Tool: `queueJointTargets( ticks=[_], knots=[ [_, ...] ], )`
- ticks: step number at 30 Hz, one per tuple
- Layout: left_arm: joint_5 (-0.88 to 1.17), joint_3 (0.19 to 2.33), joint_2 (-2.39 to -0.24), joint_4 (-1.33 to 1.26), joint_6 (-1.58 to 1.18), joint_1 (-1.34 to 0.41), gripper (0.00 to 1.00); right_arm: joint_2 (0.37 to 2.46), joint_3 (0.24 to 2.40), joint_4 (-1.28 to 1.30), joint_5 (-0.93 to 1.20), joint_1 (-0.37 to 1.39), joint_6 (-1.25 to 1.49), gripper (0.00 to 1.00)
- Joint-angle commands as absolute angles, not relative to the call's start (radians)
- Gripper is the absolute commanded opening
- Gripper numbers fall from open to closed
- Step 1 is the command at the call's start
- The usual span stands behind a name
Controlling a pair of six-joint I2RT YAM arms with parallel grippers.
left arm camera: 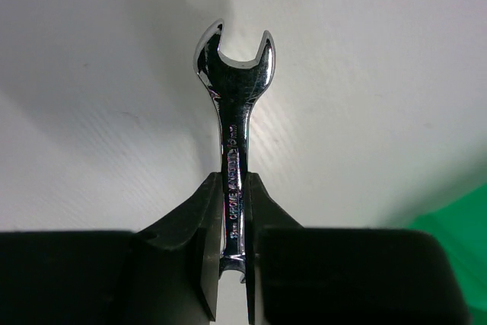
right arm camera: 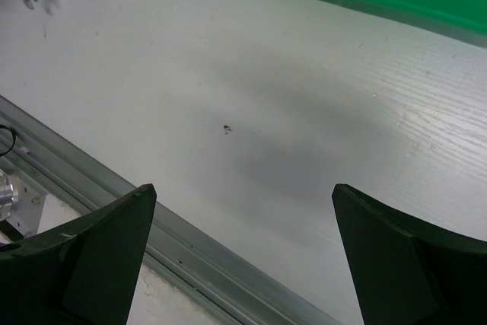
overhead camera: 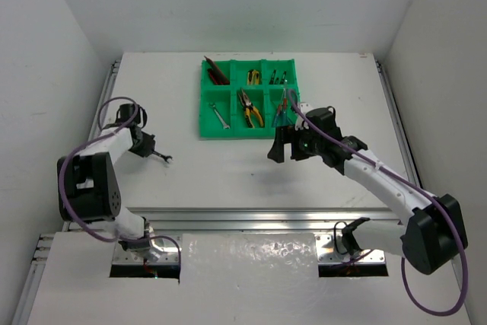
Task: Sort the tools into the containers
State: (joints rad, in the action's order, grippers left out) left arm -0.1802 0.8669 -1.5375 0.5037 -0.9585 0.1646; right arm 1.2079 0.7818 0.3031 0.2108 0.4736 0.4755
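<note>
You had a slim, mirror-bright silver wrench (left arm camera: 232, 112) pinched edge-on in the left gripper (left arm camera: 232, 188). Its open-ended jaw was a shallow U with two rounded horns, and stamped lettering ran along the shank. In the left wrist view its long axis stood straight up, with the open end at 12 o'clock and the other end hidden between the fingers (left arm camera: 194, 241).

From above, the wrench (overhead camera: 161, 157) pointed to about 4 o'clock, out of the left gripper (overhead camera: 149, 151). It sat over the left part of the table (overhead camera: 228, 173), at roughly 8 o'clock from the green tray (overhead camera: 204, 123) and well apart from it. You could not tell whether it touched the tabletop.

Your left arm rose from its base, ran its white forearm toward 1 o'clock, then bent at the wrist toward 4 o'clock. Its fingers were pressed onto the wrench's narrow edges.

Your right arm reached from its base toward 10 o'clock. The right gripper (overhead camera: 286, 148) was just at 6 o'clock of the tray's near right corner, and its dark fingers (right arm camera: 99, 256) were spread wide over bare table, holding nothing.

In the tray, a second wrench (overhead camera: 220, 115) lay in the near left compartment and yellow-handled pliers (overhead camera: 249, 108) in the near middle one.
</note>
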Motion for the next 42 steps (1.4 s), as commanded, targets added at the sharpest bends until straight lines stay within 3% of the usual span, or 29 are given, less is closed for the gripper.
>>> queueJointTargets(
  ticks=[1,8,14,21,28,29,33,38,42],
  knots=[
    [-0.172,0.871,-1.442,0.391,-0.907,0.123,0.00,1.187,0.778,0.255,0.199,0.471,0.482,0.99],
    [-0.233,1.024,-1.400,0.348,-0.859,-0.142,0.00,1.174,0.782,0.270,0.138,0.471,0.476,0.99],
    [-0.340,1.311,-1.590,0.409,-0.813,-0.274,0.00,1.147,0.778,0.276,0.121,0.471,0.460,0.99],
    [-0.387,1.549,-1.857,0.462,-0.821,-0.316,0.00,1.149,0.781,0.281,0.120,0.469,0.457,0.99],
    [-0.407,1.669,-1.976,0.486,-0.813,-0.316,0.01,1.158,0.778,0.261,0.149,0.471,0.469,0.99],
    [-0.396,1.681,-1.991,0.494,-0.813,-0.316,0.07,1.161,0.775,0.256,0.158,0.469,0.472,0.99],
    [-0.354,1.720,-2.037,0.496,-0.799,-0.324,0.47,1.177,0.779,0.258,0.173,0.471,0.474,0.99],
    [-0.336,1.660,-1.961,0.443,-0.779,-0.342,0.66,1.177,0.778,0.255,0.169,0.471,0.472,0.99],
    [-0.367,1.611,-1.849,0.465,-0.750,-0.348,0.73,1.177,0.779,0.258,0.163,0.471,0.472,0.99]
  ],
)
